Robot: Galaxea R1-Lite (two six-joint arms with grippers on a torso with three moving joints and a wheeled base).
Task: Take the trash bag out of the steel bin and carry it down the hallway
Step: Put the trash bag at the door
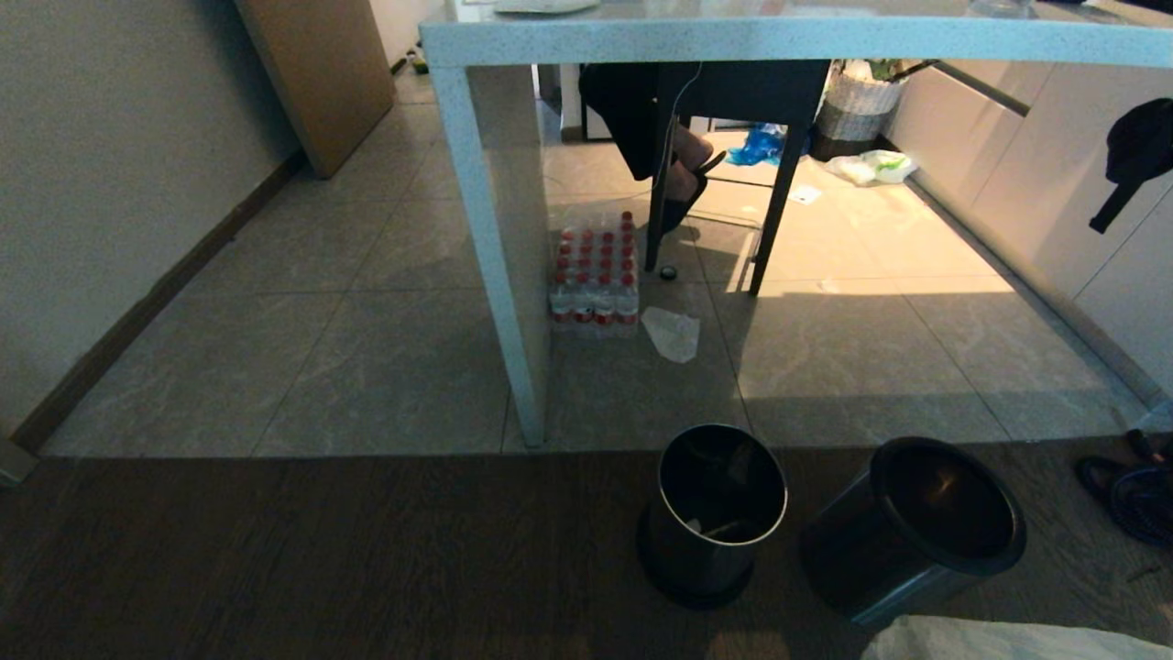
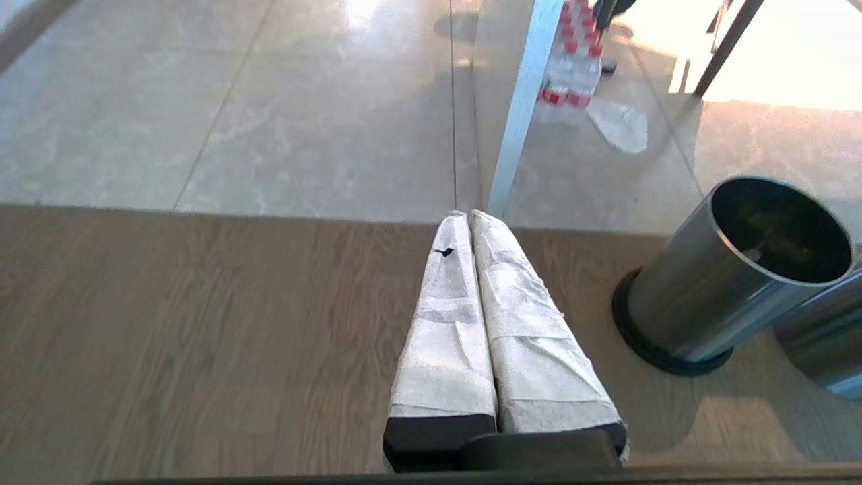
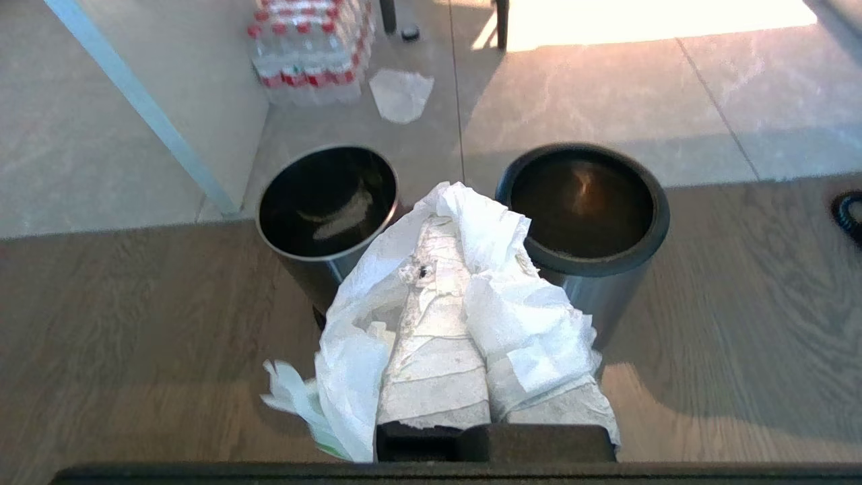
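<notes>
My right gripper (image 3: 441, 232) is shut on the trash bag (image 3: 498, 296), a thin white plastic bag with a hint of green at its loose end. The bag drapes over both taped fingers, above the wooden floor and outside the bins. Its pale edge shows at the bottom of the head view (image 1: 1008, 642). Just beyond the gripper stands the steel bin (image 3: 582, 202) with a black rim, leaning in the head view (image 1: 926, 536), dark inside. My left gripper (image 2: 466, 215) is shut and empty, level over the wood floor.
A second steel bin (image 1: 710, 513) with a bright rim and black foot stands left of the first. Past the wood floor are beige tiles, a white table leg (image 1: 495, 266), a pack of red-capped bottles (image 1: 596, 284), a flat whitish bag (image 1: 672, 332) and a seated person's legs (image 1: 683, 174).
</notes>
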